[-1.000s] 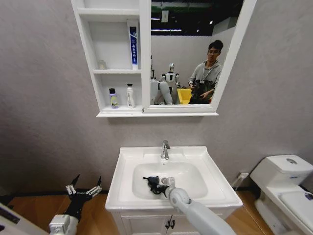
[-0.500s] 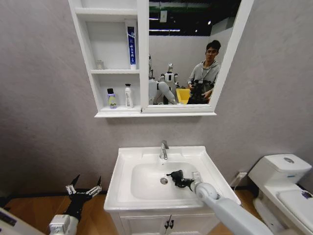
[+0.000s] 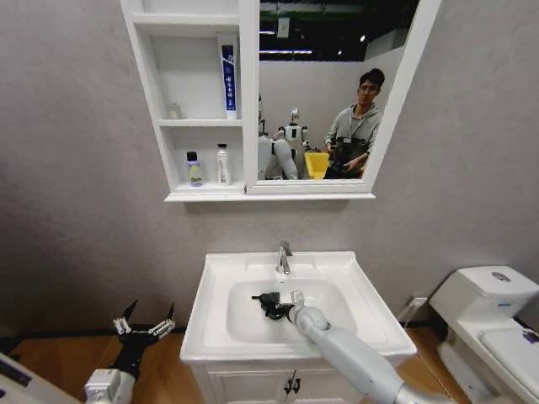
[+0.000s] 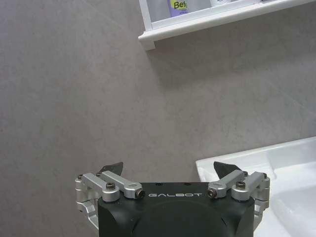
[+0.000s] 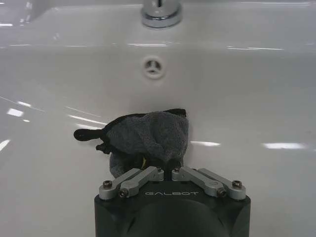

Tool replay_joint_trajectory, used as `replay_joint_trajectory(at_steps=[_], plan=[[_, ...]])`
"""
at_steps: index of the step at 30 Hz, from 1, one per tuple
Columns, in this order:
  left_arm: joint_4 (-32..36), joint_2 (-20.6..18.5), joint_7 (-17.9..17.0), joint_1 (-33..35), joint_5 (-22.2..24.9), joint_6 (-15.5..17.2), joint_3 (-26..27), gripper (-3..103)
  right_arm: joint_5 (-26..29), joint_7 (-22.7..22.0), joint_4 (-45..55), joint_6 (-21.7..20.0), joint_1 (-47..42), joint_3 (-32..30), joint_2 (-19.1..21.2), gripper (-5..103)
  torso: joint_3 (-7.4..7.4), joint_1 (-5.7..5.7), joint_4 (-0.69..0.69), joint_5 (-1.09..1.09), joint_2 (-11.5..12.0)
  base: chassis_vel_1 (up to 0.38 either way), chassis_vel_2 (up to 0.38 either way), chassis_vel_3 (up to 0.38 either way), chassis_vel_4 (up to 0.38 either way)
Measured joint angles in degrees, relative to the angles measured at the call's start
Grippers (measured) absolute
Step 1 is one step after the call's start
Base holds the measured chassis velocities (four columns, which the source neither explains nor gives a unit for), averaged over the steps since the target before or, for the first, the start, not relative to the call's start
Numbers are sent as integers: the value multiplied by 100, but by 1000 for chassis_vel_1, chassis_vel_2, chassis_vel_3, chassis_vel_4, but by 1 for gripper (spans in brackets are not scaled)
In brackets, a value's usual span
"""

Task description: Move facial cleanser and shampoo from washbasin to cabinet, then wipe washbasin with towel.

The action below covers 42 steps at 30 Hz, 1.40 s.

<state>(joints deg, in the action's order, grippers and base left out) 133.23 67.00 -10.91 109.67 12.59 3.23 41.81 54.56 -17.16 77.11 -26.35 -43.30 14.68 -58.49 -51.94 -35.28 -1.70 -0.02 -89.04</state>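
Grey bathroom wall, with the white cabinet (image 3: pixel 189 101) hung at twelve o'clock above the washbasin (image 3: pixel 295 332). Two bottles (image 3: pixel 209 167) stand on the cabinet's lowest shelf and a tall blue-and-white tube (image 3: pixel 228 76) on the shelf above, so I judge the moving part done and the wiping under way.

My right gripper (image 3: pixel 282 307) reaches into the bowl, its fingers clamped tight on the dark grey towel (image 5: pixel 148 136). The cloth is bunched ahead of the fingers so that it, not the metal, meets the porcelain. In the head view it sits near the middle of the bowl, with the tap (image 3: pixel 285 257) at twelve o'clock from it. The wrist view shows the towel pressed on the bowl's slope below the overflow hole (image 5: pixel 153 66).

My left gripper (image 3: pixel 145 326) waits at about nine o'clock from the basin, low beside its left edge, fingers spread wide and holding nothing. It is parked clear so the right arm has room to sweep.
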Motion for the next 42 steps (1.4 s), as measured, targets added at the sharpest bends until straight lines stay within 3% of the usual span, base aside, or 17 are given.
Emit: replay_joint_trajectory(at_steps=[6, 9, 18, 20, 23, 26, 28, 29, 32, 33, 37, 42], plan=[[0, 0, 0, 0, 0, 0, 0, 100, -128, 89, 326, 132, -340, -286, 651, 2, 0, 0, 0, 1, -1, 0, 0, 0, 0], [0, 0, 0, 0, 0, 0, 0, 100, -71, 93, 356, 135, -321, -283, 671, 2, 0, 0, 3, 1, -1, 0, 0, 0, 0], [0, 0, 0, 0, 0, 0, 0, 100, 87, 187, 133, 124, 160, 463, -181, 2, 0, 0, 5, 0, -1, 0, 0, 0, 0], [0, 0, 0, 0, 0, 0, 0, 100, 50, 238, -3, 188, 244, 614, -699, 2, 0, 0, 8, 4, 0, 0, 0, 0, 0], [0, 0, 0, 0, 0, 0, 0, 100, 43, 239, -10, 200, 231, 580, -775, 2, 0, 0, 9, 2, 0, 0, 0, 0, 0], [0, 0, 0, 0, 0, 0, 1, 100, 36, 236, 105, 197, 58, 380, -413, 2, 0, 0, 8, 2, 0, 0, 0, 0, 0], [0, 0, 0, 0, 0, 0, 1, 100, 21, 225, 276, 185, -230, 86, 93, 2, 0, 0, -2, 1, -1, 0, 0, 0, 0], [0, 0, 0, 0, 0, 0, 1, 100, 21, 225, 276, 185, -230, 86, 93, 2, 0, 0, -2, 1, -1, 0, 0, 0, 0], [0, 0, 1, 0, 0, 0, 0, 100, 83, 245, 726, 201, -768, -640, 800, 2, 0, 0, 1, 5, 0, 0, 0, 0, 0], [0, 0, 1, 0, 0, 0, 0, 100, 83, 245, 726, 201, -768, -640, 800, 2, 0, 0, 1, 5, 0, 0, 0, 0, 0], [0, 0, 1, 0, 0, 0, 0, 100, 67, 300, 1752, 448, -1376, -1762, 1289, 2, 0, 0, 4, 1, 0, 0, 0, 0, 0], [0, 0, 0, 0, 0, 0, 0, 100, -52, 405, 2777, 856, -1801, -2352, 1626, 2, 0, 1, 3, 1, -1, 0, 0, 0, 0]])
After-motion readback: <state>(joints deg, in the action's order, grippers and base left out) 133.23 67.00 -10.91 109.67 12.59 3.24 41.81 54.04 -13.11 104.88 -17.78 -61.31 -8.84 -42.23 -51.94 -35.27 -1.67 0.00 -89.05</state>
